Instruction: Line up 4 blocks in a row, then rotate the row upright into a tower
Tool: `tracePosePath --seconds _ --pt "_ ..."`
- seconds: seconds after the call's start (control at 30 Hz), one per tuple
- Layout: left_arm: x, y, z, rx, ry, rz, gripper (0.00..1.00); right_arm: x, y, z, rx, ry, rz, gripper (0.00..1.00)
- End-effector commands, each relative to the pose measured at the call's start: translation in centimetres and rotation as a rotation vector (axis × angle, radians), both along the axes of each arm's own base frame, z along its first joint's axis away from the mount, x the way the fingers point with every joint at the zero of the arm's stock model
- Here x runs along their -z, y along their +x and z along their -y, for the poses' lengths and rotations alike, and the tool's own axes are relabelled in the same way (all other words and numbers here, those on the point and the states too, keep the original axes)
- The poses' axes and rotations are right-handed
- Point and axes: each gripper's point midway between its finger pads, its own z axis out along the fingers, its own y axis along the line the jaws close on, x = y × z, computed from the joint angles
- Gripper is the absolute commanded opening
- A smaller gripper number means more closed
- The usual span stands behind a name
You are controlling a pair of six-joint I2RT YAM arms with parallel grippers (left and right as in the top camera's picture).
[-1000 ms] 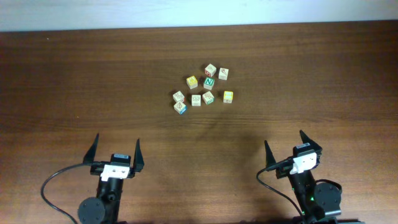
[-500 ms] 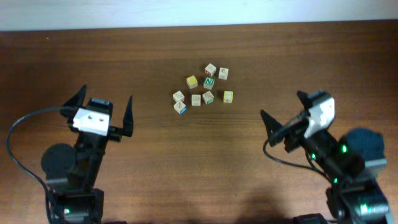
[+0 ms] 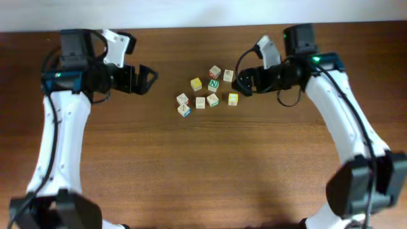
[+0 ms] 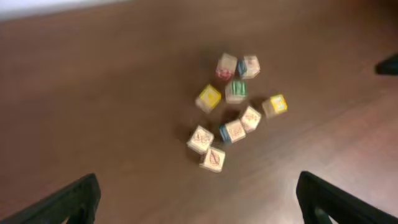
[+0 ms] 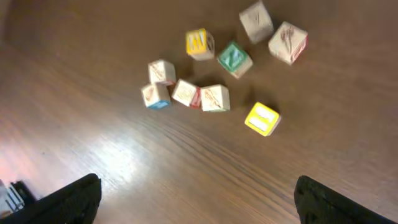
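Several small wooden alphabet blocks lie in a loose cluster on the brown table (image 3: 203, 159). Among them are a green "N" block (image 3: 213, 84) (image 5: 234, 58) (image 4: 236, 91), a yellow-faced block (image 3: 196, 83) (image 4: 209, 98), another yellow one (image 3: 233, 98) (image 5: 262, 119), a blue-edged block (image 3: 184, 110) (image 5: 155, 96) and a pale block (image 3: 200, 102). My left gripper (image 3: 149, 77) (image 4: 199, 205) hangs open to the left of the cluster. To the right of it my right gripper (image 3: 241, 80) (image 5: 199, 202) is open too, close to the right-hand yellow block. Neither touches a block.
Two pale cubes with red marks (image 3: 215, 71) (image 5: 288, 42) sit at the cluster's far side. The table's far edge meets a white wall (image 3: 203, 13) just behind both arms.
Both arms have swung from the table's near edge out to the far half, ending on either side of the cluster. The jaws stayed open; no block moved.
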Motion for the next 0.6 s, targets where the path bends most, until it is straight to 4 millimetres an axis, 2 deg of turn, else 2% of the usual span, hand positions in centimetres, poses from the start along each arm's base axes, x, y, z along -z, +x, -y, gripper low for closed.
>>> tracePosePath --seconds 0.0,0.03,0.07,0.13,0.2,0.27,0.3,0.4,0.57 --pt "2.2 1.0 0.0 -0.01 -0.008 -0.056 0.99 2.7 1.8 0.2 0.112 -0.058 -0.057 0.83" --pt "4.0 1.9 -2.9 -0.229 0.075 -0.132 0.99 4.3 3.1 1.6 0.271 -0.181 -0.064 0.82" --pt "4.8 2.1 -4.8 -0.367 0.131 -0.165 0.99 4.9 3.9 1.8 0.351 -0.25 -0.04 0.82" --pt "5.2 2.2 -7.4 -0.551 0.223 -0.175 0.99 6.2 4.8 1.0 0.441 -0.334 -0.006 0.78" --pt "5.2 2.2 -7.6 -0.566 0.233 -0.173 0.99 8.5 4.7 -0.8 0.441 -0.362 -0.028 0.72" --pt "5.2 2.2 -7.7 -0.566 0.233 -0.172 0.99 10.8 4.8 -1.2 0.444 -0.387 -0.054 0.69" --pt "5.2 2.2 -7.7 -0.566 0.233 -0.173 0.99 12.3 4.8 -1.2 0.459 -0.394 -0.084 0.64" --pt "5.2 2.3 -7.6 -0.565 0.232 -0.171 0.99 14.3 5.4 -1.5 0.467 -0.39 -0.097 0.58" --pt "5.2 2.2 -7.7 -0.566 0.233 -0.174 0.99 16.6 4.9 -1.5 0.464 -0.414 -0.139 0.48"
